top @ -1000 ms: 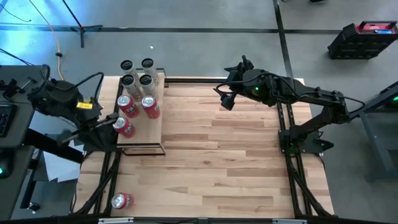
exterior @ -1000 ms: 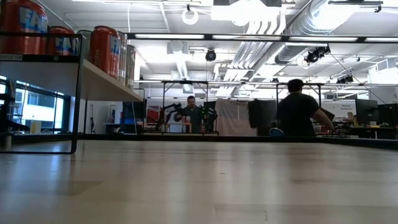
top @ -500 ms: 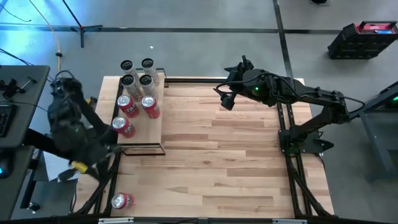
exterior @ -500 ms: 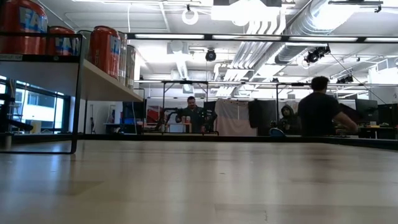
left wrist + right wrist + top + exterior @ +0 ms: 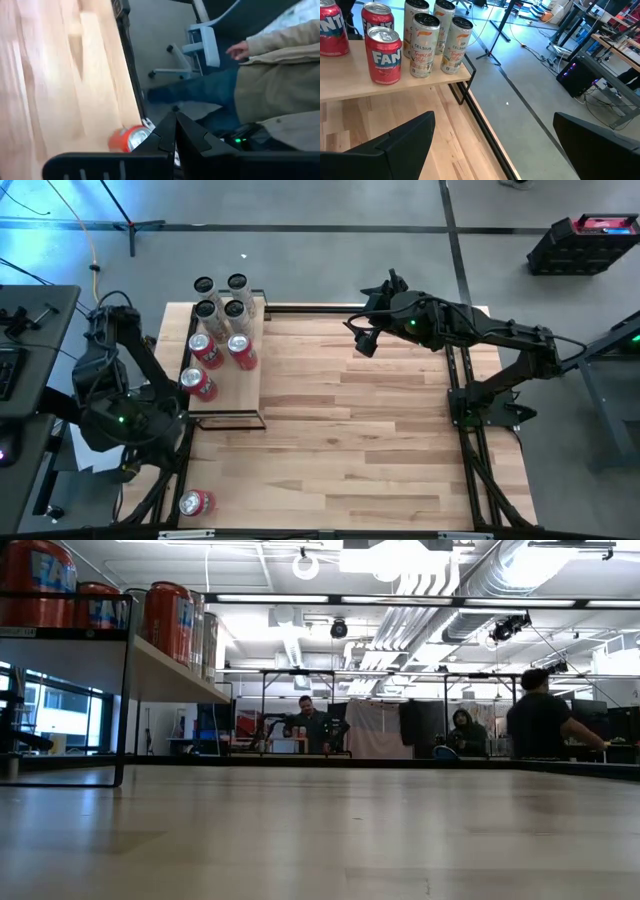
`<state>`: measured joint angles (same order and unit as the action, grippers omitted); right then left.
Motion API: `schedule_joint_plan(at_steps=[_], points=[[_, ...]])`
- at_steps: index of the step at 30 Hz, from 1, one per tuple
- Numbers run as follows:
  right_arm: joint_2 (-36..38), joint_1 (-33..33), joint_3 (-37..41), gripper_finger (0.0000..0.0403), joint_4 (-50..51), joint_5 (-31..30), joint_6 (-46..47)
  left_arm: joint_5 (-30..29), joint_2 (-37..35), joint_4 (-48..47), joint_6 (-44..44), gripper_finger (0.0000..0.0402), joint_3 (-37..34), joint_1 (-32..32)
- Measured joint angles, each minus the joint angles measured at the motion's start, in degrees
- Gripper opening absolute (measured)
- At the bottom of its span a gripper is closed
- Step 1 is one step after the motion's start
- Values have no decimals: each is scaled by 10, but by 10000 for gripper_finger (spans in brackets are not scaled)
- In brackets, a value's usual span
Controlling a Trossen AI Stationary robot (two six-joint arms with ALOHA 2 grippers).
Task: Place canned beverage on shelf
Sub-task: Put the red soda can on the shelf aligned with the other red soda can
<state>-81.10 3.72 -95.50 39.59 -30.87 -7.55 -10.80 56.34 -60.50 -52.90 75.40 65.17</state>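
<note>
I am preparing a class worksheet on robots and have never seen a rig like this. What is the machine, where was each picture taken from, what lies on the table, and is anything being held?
Two dark robot arms work at a wooden table.

The top picture looks straight down; the low one looks level across the table into a room with people. The other two come from cameras on each arm's wrist.

A small raised shelf carries three red cans and four slim pale ones. One more red can stands at the table's near left corner.

The left gripper is shut and empty, over the table's left side. The right gripper is open and empty over the far edge.
</note>
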Motion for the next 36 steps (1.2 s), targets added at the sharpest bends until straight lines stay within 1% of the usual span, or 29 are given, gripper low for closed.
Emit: schedule_joint_plan(at_steps=[2,6,8,11,14,16,20,24,29,33,36], points=[[0,0,0,392,0,0,0,11,-3,-9,-45,0,0,3],[0,0,0,392,0,0,0,77,-11,-50,-148,0,0,3],[0,0,0,392,0,0,0,95,-11,-81,-223,0,0,3],[0,0,0,392,0,0,0,119,-11,-113,-365,0,0,3],[0,0,0,392,0,0,0,118,-11,-113,-507,0,0,-1],[0,0,0,392,0,0,0,117,-7,-114,-580,1,0,-9],[0,0,0,392,0,0,0,119,12,-114,-665,15,0,-16],[0,0,0,392,0,0,0,136,47,-116,-677,52,0,-16],[0,0,0,392,0,0,0,139,109,-118,-648,121,0,-16],[0,0,0,392,0,0,0,148,149,-144,-563,182,0,-21],[0,0,0,392,0,0,0,148,173,-154,-493,224,0,-35]])
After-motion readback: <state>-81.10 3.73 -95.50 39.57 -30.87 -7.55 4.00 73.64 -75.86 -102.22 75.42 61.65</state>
